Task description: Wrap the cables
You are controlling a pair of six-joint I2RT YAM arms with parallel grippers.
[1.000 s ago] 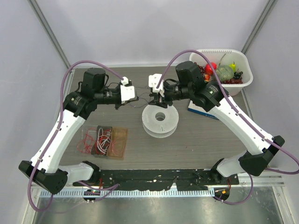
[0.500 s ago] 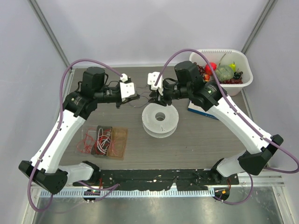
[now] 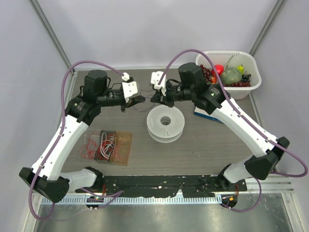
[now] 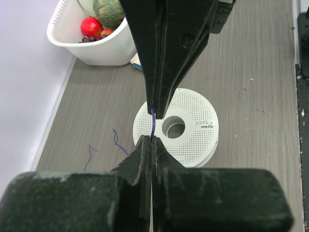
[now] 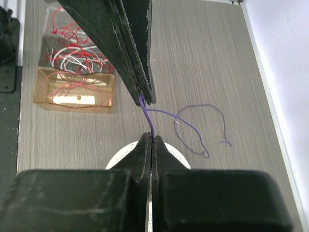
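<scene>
The cable is a thin purple-dark wire (image 4: 153, 124), drawn short and taut between my two grippers above the white perforated spool (image 3: 165, 123). My left gripper (image 4: 152, 140) is shut on one point of it. My right gripper (image 5: 152, 137) is shut on it a little further along. In the top view the left gripper (image 3: 140, 99) and right gripper (image 3: 155, 97) meet tip to tip just behind the spool. The cable's loose end (image 5: 212, 110) curls in a loop on the table. The spool (image 4: 198, 113) lies flat, its hub hole showing.
A white basket (image 3: 255, 77) of fruit stands at the back right. A clear box of red and white wires (image 3: 108, 145) lies front left. A blue-and-white flat item (image 3: 199, 112) sits under the right arm.
The right gripper has shut on the cable. Both grippers shifted slightly closer together and toward the back.
</scene>
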